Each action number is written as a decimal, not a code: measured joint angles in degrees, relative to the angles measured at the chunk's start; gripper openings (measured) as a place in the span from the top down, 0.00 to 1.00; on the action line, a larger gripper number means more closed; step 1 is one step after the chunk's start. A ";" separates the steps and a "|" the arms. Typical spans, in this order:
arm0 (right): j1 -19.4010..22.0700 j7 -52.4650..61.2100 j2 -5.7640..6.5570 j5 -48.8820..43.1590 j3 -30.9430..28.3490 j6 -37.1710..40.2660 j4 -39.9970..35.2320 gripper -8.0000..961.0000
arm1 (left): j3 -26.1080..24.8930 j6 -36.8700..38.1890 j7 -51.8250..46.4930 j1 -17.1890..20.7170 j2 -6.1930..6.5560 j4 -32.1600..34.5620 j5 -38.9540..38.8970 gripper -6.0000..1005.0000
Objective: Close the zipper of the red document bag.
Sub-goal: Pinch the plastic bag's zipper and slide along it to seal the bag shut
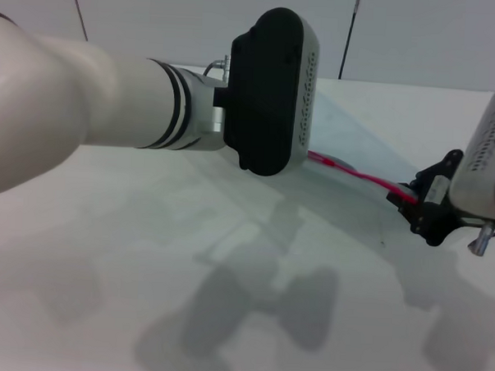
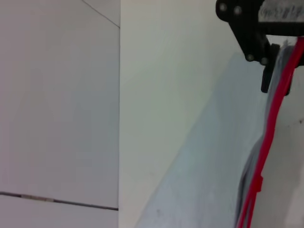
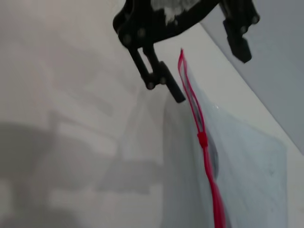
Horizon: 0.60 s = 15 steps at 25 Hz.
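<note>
The red document bag [image 1: 348, 128] is held up by one edge over the white table, pale blue-grey and translucent. Its zipper [image 1: 359, 176] runs as a thin red strip along the near long edge. In the right wrist view the zipper [image 3: 207, 166] carries a small red slider [image 3: 202, 139], and the strip parts into two lines between the slider and the bag's end. My right gripper [image 3: 211, 76] is closed at the other end, with the strip's tip between its fingers; it shows at the right [image 1: 427, 211] in the head view. My left gripper is hidden behind its black wrist housing [image 1: 272, 92], which hovers over the bag's left part.
The white table [image 1: 147, 230] stretches wide in front of the bag, with arm shadows on it. A pale panelled wall [image 1: 156, 17] rises behind the table's far edge. The left forearm [image 1: 78, 104] crosses the left half of the head view.
</note>
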<state>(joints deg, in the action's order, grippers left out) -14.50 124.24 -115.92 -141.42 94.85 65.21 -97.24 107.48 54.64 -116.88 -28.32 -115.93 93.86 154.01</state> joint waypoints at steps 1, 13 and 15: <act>0.00 -0.10 -0.01 0.02 -0.12 0.07 -0.10 0.94 | 0.20 0.03 0.01 -0.06 -0.02 0.00 -0.01 0.25; -0.13 -0.79 -0.01 -0.26 0.21 0.80 -2.62 0.94 | 3.14 0.03 -0.85 -2.20 -0.26 0.14 -0.57 0.37; -0.36 -0.79 -0.01 -0.26 0.35 0.96 -2.79 0.94 | 3.71 -0.02 -0.88 -2.57 -0.27 0.46 -0.65 0.36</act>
<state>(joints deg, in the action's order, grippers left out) -14.85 123.44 -115.93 -141.69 95.21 66.17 -100.03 111.18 54.62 -117.77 -30.89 -116.20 94.32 153.36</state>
